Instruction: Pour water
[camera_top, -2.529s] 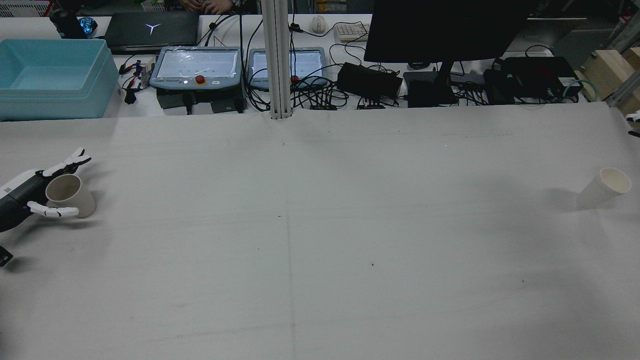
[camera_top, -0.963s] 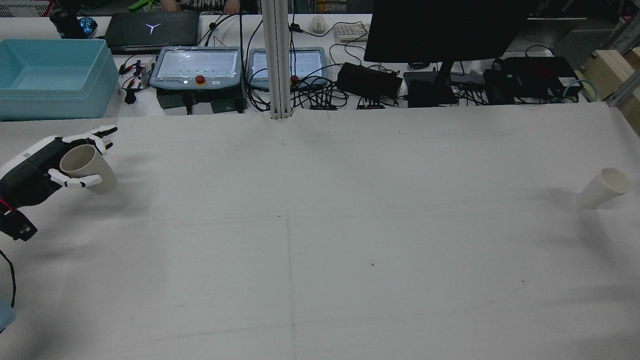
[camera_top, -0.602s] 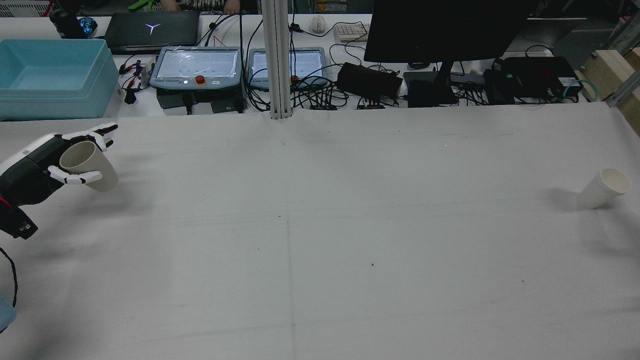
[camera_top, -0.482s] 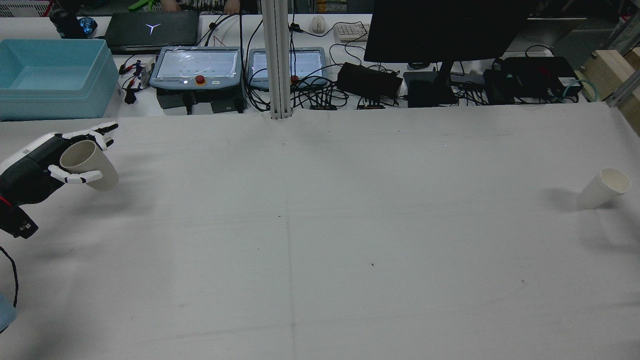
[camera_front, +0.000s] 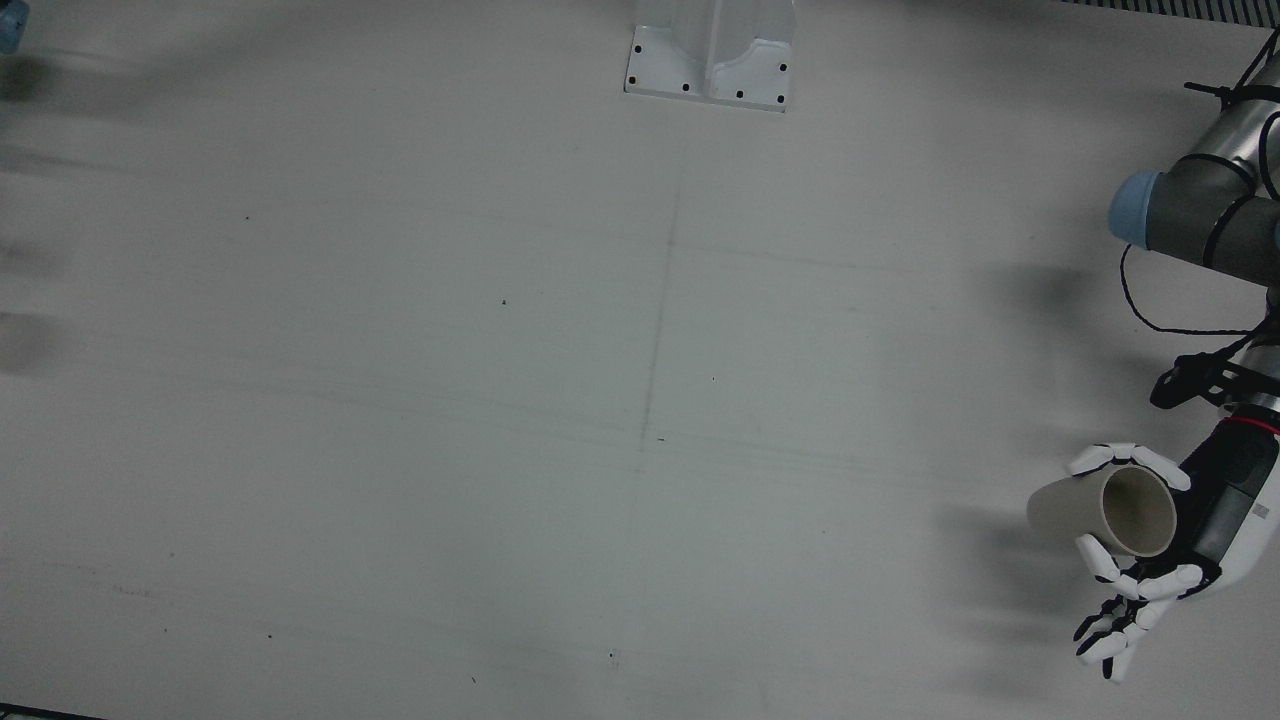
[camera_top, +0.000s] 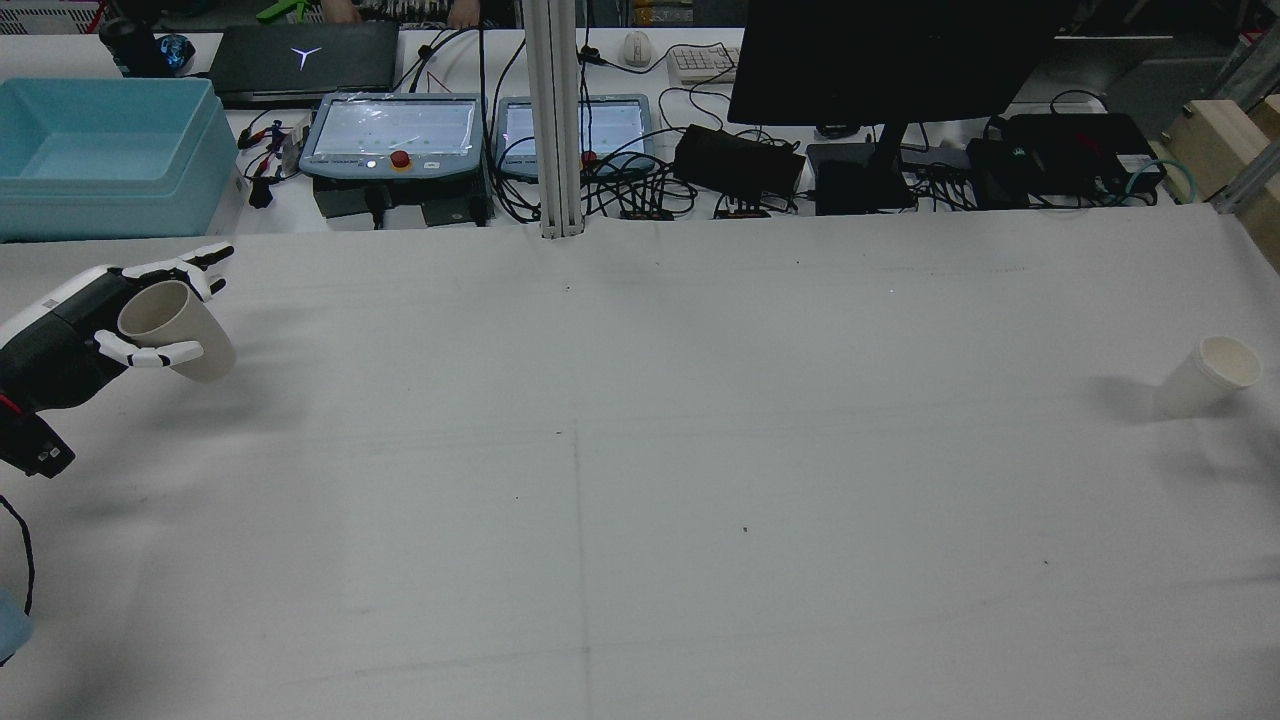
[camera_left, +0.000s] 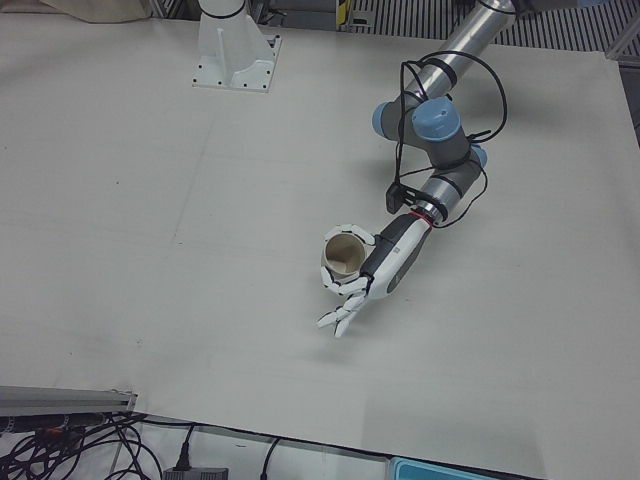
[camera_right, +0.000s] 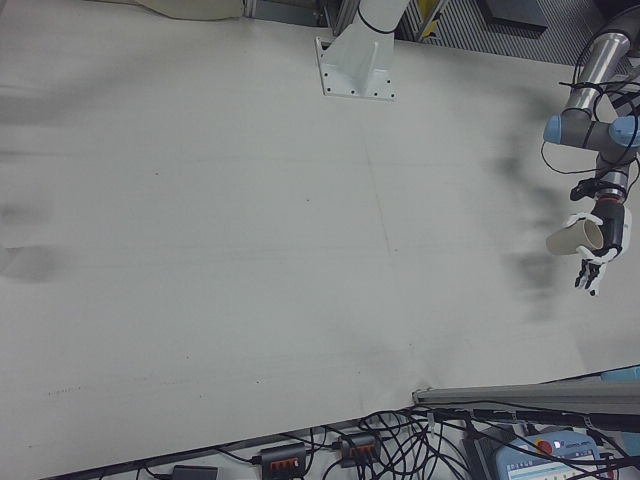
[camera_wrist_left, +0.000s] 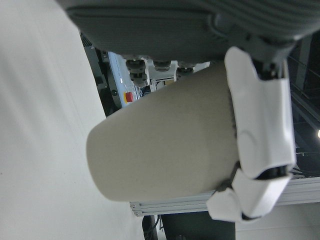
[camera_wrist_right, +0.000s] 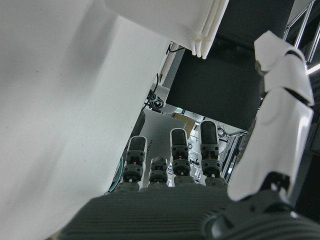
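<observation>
At the table's (camera_top: 640, 450) left edge as the robot faces it, the left hand (camera_top: 70, 335) holds a tan paper cup (camera_top: 175, 330) off the surface, tilted, fingers (camera_front: 1125, 458) curled around its wall. A white paper cup (camera_top: 1205, 375) stands near the right edge. The right hand (camera_wrist_right: 200, 200) appears only in its own camera, fingers extended, gripping nothing.

left hand (camera_top: 95, 325) lifted farther from the robot, tan cup (camera_top: 175, 330) carried off the table (camera_top: 640, 450)
</observation>
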